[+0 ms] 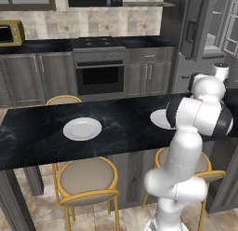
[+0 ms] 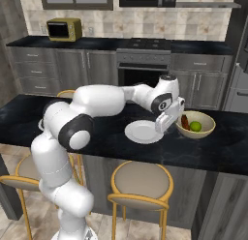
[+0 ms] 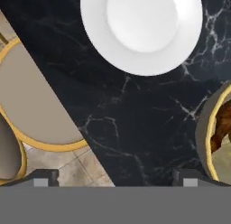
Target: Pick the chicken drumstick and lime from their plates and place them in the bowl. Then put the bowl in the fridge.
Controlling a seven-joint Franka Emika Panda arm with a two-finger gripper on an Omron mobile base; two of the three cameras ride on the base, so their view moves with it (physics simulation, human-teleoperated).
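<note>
The tan bowl [image 2: 207, 129] stands on the black counter at the right. The reddish-brown chicken drumstick [image 2: 185, 122] and the yellow-green lime [image 2: 195, 126] lie inside it. My gripper [image 2: 162, 126] hangs open and empty between the bowl and a bare white plate [image 2: 141, 132], well above the counter. In the hand view that plate [image 3: 142, 29] is at the top, and the bowl's rim [image 3: 204, 137] with the drumstick [image 3: 223, 128] is at the right edge. A second bare plate [image 1: 82, 129] lies further left. The fridge [image 1: 195, 25] stands at the far right with a door open.
Yellow-framed stools [image 2: 140, 181] are tucked under the counter's near edge [image 1: 69, 158]. Behind the counter are the oven [image 1: 100, 76] and grey cabinets, and a yellow microwave [image 2: 63, 29] sits on the back counter. My own arm hides part of the right plate [image 1: 159, 118].
</note>
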